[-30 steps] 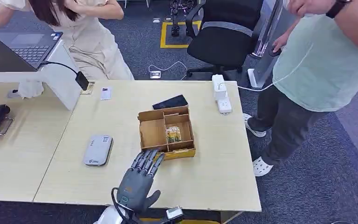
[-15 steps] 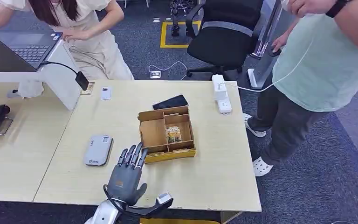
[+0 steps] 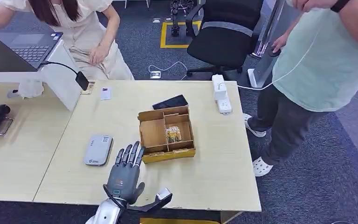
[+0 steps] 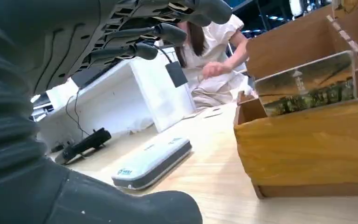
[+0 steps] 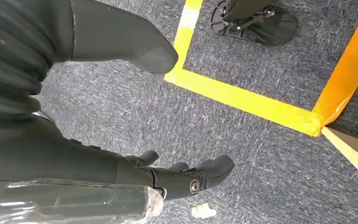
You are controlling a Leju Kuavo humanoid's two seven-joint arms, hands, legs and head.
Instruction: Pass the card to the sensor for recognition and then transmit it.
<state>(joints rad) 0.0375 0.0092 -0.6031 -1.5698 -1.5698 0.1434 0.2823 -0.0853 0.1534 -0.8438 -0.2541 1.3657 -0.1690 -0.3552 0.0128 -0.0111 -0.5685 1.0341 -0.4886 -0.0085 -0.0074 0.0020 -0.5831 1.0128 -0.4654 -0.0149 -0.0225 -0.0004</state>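
Barely started: grey left hand [image 3: 123, 175] open, fingers spread, holding nothing, beside brown cardboard divided box [image 3: 167, 134]; picture card [image 3: 173, 134] sits inside; grey flat sensor [image 3: 98, 150] beyond hand from box. Right hand [image 5: 121, 42] hangs empty, fingers loosely apart.

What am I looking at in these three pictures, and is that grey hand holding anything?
A two-armed humanoid robot takes all three pictures. The wide one comes from a camera high on its body, looking down at a table. The other two come from cameras at its wrists.

The left hand hovers over the table, fingers spread, holding nothing. Its wrist camera looks low across the table at the same things.

On the table are a cardboard box with compartments, a card standing in it, and a flat grey sensor beside the hand. Farther back lie a dark phone and a power strip.

The right hand hangs down over the carpet, also empty. One person stands near and another sits at the table.
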